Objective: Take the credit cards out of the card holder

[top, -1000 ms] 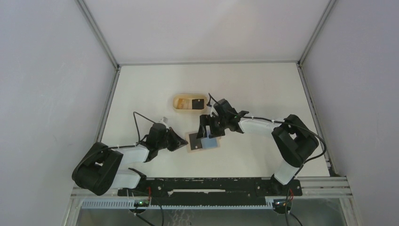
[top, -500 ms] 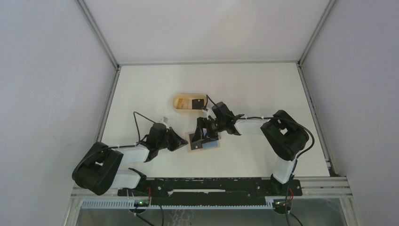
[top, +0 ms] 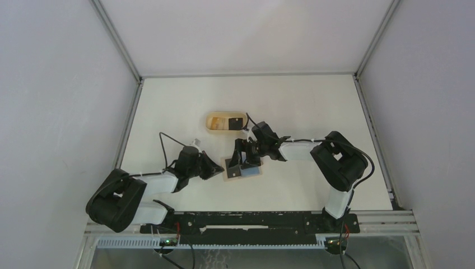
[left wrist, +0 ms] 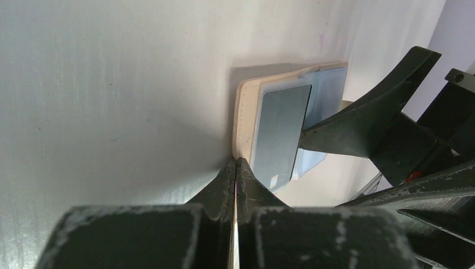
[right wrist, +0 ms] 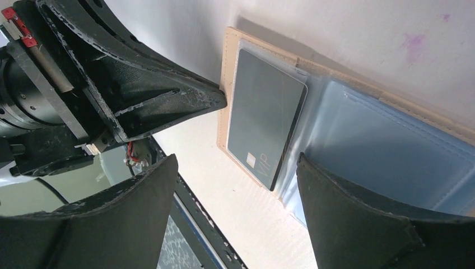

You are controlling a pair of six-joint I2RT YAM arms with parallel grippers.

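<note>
The white desk (top: 313,106) carries everything. From its middle, an oval wooden tray (top: 215,121) sits toward 12 o'clock with a dark flat piece (top: 236,122) at its 3 o'clock end, possibly a card. The card holder (top: 242,171) lies toward 6 o'clock.

The card holder is open and flat, with a tan rim around clear blue-tinted sleeves. It looks light and floppy, so I judge it would slide or lift with any pull unless it is pinned.

A dark grey card (right wrist: 263,126) lies in the sleeve at the holder's 9 o'clock half. It is stiff, thin and glossy, so probably slippery. One corner appears to stick out past the plastic, and that bare edge is the sensible place to pinch, on both flat faces.

The left tool (left wrist: 236,168) comes in from 9 o'clock with its fingers pressed together on the tan rim, the tips pinching it. The right tool (right wrist: 238,162) hangs over the holder with its fingers spread wide, one to each side of the card, gripping nothing.
</note>
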